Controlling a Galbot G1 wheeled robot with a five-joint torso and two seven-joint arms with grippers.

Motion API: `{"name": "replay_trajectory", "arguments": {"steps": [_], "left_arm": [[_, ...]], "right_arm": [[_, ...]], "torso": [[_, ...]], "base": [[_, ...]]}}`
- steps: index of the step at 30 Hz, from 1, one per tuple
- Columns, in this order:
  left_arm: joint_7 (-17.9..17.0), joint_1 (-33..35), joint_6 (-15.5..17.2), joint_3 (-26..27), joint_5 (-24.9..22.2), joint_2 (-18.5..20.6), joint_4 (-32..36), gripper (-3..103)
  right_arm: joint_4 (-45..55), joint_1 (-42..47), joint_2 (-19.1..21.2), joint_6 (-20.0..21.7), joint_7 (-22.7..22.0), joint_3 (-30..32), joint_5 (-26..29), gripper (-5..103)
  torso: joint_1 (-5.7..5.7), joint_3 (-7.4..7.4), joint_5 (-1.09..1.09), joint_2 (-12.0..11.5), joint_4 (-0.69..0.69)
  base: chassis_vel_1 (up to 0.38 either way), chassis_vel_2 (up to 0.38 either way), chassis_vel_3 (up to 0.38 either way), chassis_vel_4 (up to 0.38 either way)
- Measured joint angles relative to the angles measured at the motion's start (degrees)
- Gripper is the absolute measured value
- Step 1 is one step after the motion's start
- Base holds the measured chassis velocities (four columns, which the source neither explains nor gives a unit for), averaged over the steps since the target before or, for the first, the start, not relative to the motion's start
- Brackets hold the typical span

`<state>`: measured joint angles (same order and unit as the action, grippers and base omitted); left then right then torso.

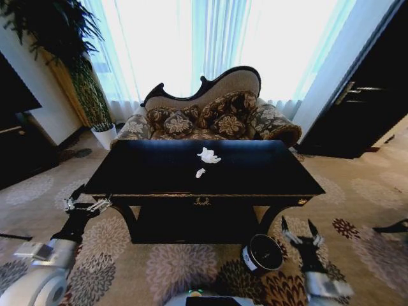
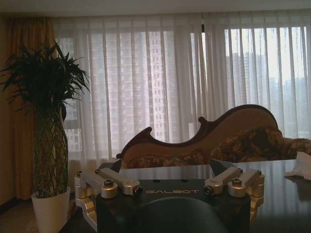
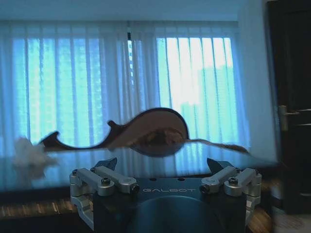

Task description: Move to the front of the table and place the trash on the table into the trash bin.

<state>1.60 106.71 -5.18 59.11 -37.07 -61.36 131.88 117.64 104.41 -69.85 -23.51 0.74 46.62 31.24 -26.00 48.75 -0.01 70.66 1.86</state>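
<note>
Trash: two white paper wads lie on the table top near its middle. The larger wad [image 1: 208, 155] sits farther from the robot; the smaller wad [image 1: 200, 173] lies just nearer and slightly left, apart from it. In the left wrist view a white wad [image 2: 301, 165] shows at the right edge of the glossy top; in the right wrist view a blurred white wad [image 3: 28, 151] rests at the left.
Table: the black table [image 1: 268, 175] stands straight ahead of the robot, long side facing it, with a small gold ornament [image 1: 203, 201] at the middle of the front rail and curved legs below.
Bin: the round black bin [image 1: 262, 254] with a white label stands on the carpet in front of the table, near its right front leg, tilted in the view with its open top facing the camera.
Right gripper: the right gripper [image 1: 300, 234] hangs low, right of the bin and just beside it, in front of the table; its fingers stand wide apart and hold nothing.
Left gripper: the left gripper [image 1: 86, 204] sits by the table's near left corner, well above the height of the top; its fingers are spread wide and empty.
Sofa: a patterned sofa [image 1: 210, 118] with a dark curved frame stands behind the table, before the curtained window [image 1: 210, 38].
Plant: a tall plant in a white pot [image 1: 104, 135] stands at the far left.
Floor: flower-patterned carpet [image 1: 172, 268].
</note>
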Motion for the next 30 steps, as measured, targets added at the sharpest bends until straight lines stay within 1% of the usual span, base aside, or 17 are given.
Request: {"name": "replay_trajectory", "arguments": {"steps": [2, 3, 4, 7, 8, 10, 12, 14, 16, 17, 21, 22, 24, 26, 27, 28, 30], "left_arm": [[0.00, 0.00, 0.00, 0.00, 0.00, 0.00, 0.00, 100], [0.00, 0.00, 0.00, 0.00, 0.00, 0.00, 0.00, 100], [0.00, 0.00, 0.00, 0.00, 0.00, 0.00, 0.00, 100], [0.00, 0.00, 0.00, 0.00, 0.00, 0.00, 0.00, 100], [0.00, 0.00, 0.00, 0.00, 0.00, 0.00, 0.00, 100], [0.00, 0.00, 0.00, 0.00, 0.00, 0.00, 0.00, 100], [0.00, 0.00, 0.00, 0.00, 0.00, 0.00, 0.00, 100], [0.00, 0.00, 0.00, 0.00, 0.00, 0.00, 0.00, 100], [0.00, 0.00, 0.00, 0.00, 0.00, 0.00, 0.00, 100], [0.00, 0.00, 0.00, 0.00, 0.00, 0.00, 0.00, 100], [0.00, 0.00, 0.00, 0.00, 0.00, 0.00, 0.00, 100], [0.00, 0.00, 0.00, 0.00, 0.00, 0.00, 0.00, 100], [0.00, 0.00, 0.00, 0.00, 0.00, 0.00, 0.00, 100], [-0.01, 0.00, 0.00, 0.00, 0.00, 0.00, 0.00, 100], [-0.01, 0.01, 0.00, 0.00, 0.00, 0.00, 0.00, 100], [-0.01, 0.01, 0.00, 0.00, 0.00, 0.00, 0.00, 100], [-0.01, 0.00, 0.00, 0.00, 0.00, 0.00, 0.00, 100]], "right_arm": [[2.74, -1.88, 2.30, 3.63, -1.20, 0.00, 0.69, 100], [2.74, -1.88, 2.30, 3.63, -1.20, 0.00, 0.69, 100], [3.63, -2.68, 3.46, 4.89, -1.68, 0.00, 0.92, 100], [6.03, -6.21, 8.82, 9.59, -3.40, -0.08, 1.86, 100], [6.03, -6.21, 8.82, 9.59, -3.40, -0.08, 1.86, 100], [6.46, -7.92, 11.52, 11.21, -3.99, -0.37, 1.88, 100], [7.43, -9.86, 14.93, 14.15, -5.35, -1.12, 2.46, 100], [7.76, -10.32, 15.86, 14.96, -5.82, -1.40, 2.82, 100], [8.60, -11.86, 18.49, 18.35, -7.64, -2.42, 4.33, 100], [8.60, -11.86, 18.49, 18.35, -7.64, -2.42, 4.33, 100], [9.62, -15.27, 23.52, 25.11, -10.47, -4.50, 9.39, 100], [9.62, -15.27, 23.52, 25.11, -10.47, -4.50, 9.39, 100], [9.82, -17.23, 25.94, 28.01, -11.48, -5.56, 12.88, 100], [9.43, -20.93, 30.04, 31.77, -13.22, -7.72, 18.22, 100], [9.08, -22.10, 31.25, 32.92, -13.79, -8.44, 19.71, 100], [9.08, -22.10, 31.25, 32.92, -13.79, -8.44, 19.71, 100], [8.23, -25.65, 35.20, 35.92, -15.39, -10.45, 24.14, 100]], "torso": [[0.00, 0.00, 0.01, -0.01, 0.00], [0.00, 0.00, 0.01, -0.01, 0.00], [0.00, 0.00, 0.01, 0.00, 0.00], [0.00, 0.00, 0.00, -0.01, -0.01], [0.00, 0.00, 0.00, -0.01, -0.01], [0.00, 0.01, 0.02, -0.01, -0.01], [0.00, 0.01, 0.01, -0.01, -0.01], [0.00, 0.01, 0.01, -0.01, -0.01], [0.00, 0.00, 0.00, -0.01, 0.00], [0.00, 0.00, 0.00, -0.01, 0.00], [0.00, 0.00, -0.01, -0.01, 0.00], [0.00, 0.00, -0.01, -0.01, 0.00], [0.00, 0.01, 0.02, -0.01, 0.00], [0.00, 0.00, -0.01, -0.01, -0.01], [0.00, 0.01, 0.01, -0.01, -0.01], [0.00, 0.01, 0.01, -0.01, -0.01], [-0.01, 0.01, 0.00, -0.01, 0.00]], "base": [[0.000, 0.000, 0.000, 0.000], [0.000, 0.000, 0.000, 0.000], [0.000, 0.000, 0.000, 0.000], [0.000, 0.000, 0.000, 0.000], [0.000, 0.000, 0.000, 0.000], [0.000, 0.000, 0.000, 0.000], [0.000, 0.000, 0.000, 0.000], [0.000, 0.000, 0.000, 0.000], [0.000, 0.000, 0.000, 0.000], [0.000, 0.000, 0.000, 0.000], [0.000, 0.000, 0.000, 0.000], [0.000, 0.000, 0.000, 0.000], [0.000, 0.000, 0.000, 0.000], [0.000, 0.000, 0.000, 0.000], [0.000, 0.000, 0.000, 0.000], [0.000, 0.000, 0.000, 0.000], [0.000, 0.000, 0.000, 0.000]]}}
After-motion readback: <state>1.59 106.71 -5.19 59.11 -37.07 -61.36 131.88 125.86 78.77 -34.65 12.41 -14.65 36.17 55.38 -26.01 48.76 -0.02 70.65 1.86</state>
